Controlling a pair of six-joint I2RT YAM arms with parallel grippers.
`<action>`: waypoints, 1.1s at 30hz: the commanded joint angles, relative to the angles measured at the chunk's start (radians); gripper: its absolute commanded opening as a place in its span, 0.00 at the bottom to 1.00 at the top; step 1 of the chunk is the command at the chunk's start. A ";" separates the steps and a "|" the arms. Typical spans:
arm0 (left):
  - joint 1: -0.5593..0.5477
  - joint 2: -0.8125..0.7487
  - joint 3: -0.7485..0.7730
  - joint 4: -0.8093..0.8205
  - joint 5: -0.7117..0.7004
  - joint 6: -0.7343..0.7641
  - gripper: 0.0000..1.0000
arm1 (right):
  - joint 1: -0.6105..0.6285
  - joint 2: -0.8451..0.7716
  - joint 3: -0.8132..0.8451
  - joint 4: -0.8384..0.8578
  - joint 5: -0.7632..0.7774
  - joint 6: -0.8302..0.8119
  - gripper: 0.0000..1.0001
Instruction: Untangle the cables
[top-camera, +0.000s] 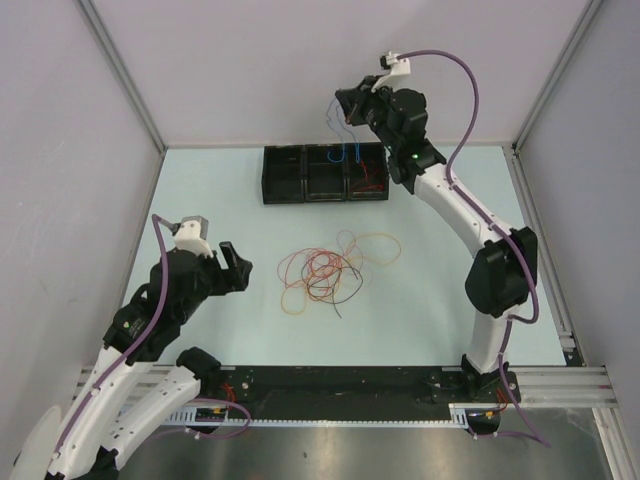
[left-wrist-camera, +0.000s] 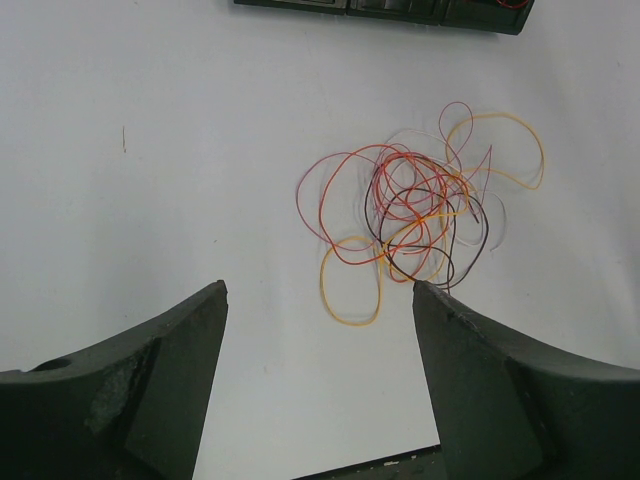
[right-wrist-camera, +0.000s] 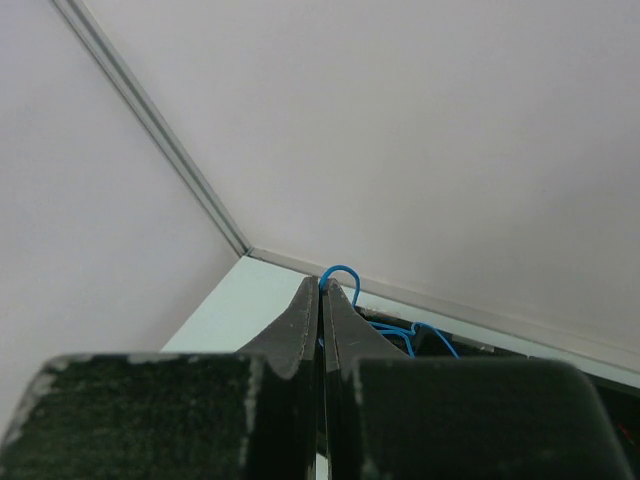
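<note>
A tangle of cables (top-camera: 325, 270) in red, orange-yellow and black lies in loose curls mid-table; the left wrist view shows this tangle (left-wrist-camera: 420, 215) ahead and to the right. My left gripper (top-camera: 235, 265) hovers to its left, open with nothing between its fingers (left-wrist-camera: 318, 290). My right gripper (top-camera: 342, 105) is raised at the back over the black tray (top-camera: 268, 175), shut on a blue cable (right-wrist-camera: 342, 270). That blue cable (top-camera: 347, 155) hangs down from the gripper into the tray's middle compartment.
The tray has three compartments, and a red cable (top-camera: 370, 180) lies in the right one. White walls enclose the table at the back and both sides. A metal rail (top-camera: 330, 385) with the arm bases runs along the near edge.
</note>
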 joint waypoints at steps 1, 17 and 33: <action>0.007 0.004 -0.003 0.031 -0.008 0.019 0.80 | -0.004 0.088 0.032 0.041 -0.015 0.033 0.00; 0.009 0.002 -0.003 0.026 -0.022 0.018 0.80 | -0.004 0.363 0.223 0.033 -0.098 0.148 0.00; 0.010 0.005 -0.001 0.025 -0.028 0.016 0.80 | -0.029 0.586 0.371 -0.037 -0.104 0.104 0.00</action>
